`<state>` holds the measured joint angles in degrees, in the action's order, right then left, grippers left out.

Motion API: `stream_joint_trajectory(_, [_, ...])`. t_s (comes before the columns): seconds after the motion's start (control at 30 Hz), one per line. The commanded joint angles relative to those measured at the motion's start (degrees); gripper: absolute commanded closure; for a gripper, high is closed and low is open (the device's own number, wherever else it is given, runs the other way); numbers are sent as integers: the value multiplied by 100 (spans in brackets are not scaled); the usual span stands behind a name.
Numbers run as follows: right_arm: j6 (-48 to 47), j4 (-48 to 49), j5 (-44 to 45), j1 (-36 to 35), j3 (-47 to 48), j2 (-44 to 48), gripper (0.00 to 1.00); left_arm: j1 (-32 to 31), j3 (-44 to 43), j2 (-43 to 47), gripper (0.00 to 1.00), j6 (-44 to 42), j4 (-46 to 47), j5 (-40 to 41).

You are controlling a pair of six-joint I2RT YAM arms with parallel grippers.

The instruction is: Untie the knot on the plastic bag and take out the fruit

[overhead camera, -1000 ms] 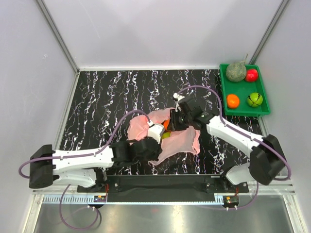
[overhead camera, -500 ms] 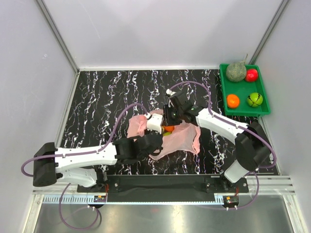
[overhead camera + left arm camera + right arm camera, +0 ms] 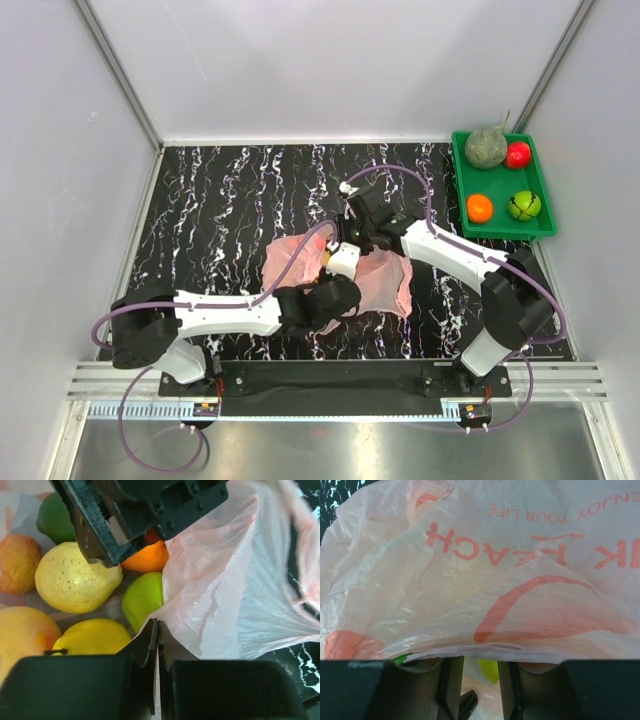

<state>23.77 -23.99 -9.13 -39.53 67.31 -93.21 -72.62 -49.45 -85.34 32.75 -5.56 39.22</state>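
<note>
The pink plastic bag [image 3: 375,280] lies mid-table with its mouth open; no knot shows. In the left wrist view several fruits lie inside the plastic bag [image 3: 235,595]: a yellow speckled one [image 3: 75,582], a green one [image 3: 142,597], an orange one [image 3: 150,560] and a peach-coloured one [image 3: 17,562]. My left gripper [image 3: 157,625] is shut on the bag's thin edge at the mouth; it also shows from above [image 3: 338,262]. My right gripper [image 3: 352,232] reaches into the mouth above the orange fruit. Its fingers [image 3: 451,680] stand apart, with the tips hidden under the bag film [image 3: 485,580].
A green tray [image 3: 500,230] at the back right holds a netted melon [image 3: 485,147], a red fruit [image 3: 517,154], an orange [image 3: 480,208] and a green fruit [image 3: 523,205]. White walls bound the black marbled table [image 3: 220,200].
My left gripper has moved right and forward to the bag's mouth, pulling the pink film with it. My right gripper has moved left to the mouth.
</note>
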Motion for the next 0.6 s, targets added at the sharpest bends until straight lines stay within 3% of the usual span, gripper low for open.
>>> stream_joint_trajectory(0.0, [-179,-36,-89,-46,397,-74,62,20,250,167,100,-15,852,-106])
stream_joint_trajectory(0.17, [-320,-45,-423,-29,792,-347,61,-129,936,149,100,529,1645,-1091])
stream_joint_trajectory(0.37, [-478,26,-783,243,1170,-654,59,-411,1649,123,100,1110,2050,-1110])
stream_joint_trajectory(0.57, [-610,8,-889,559,1644,-1085,59,-718,1562,97,100,1251,2252,-1049])
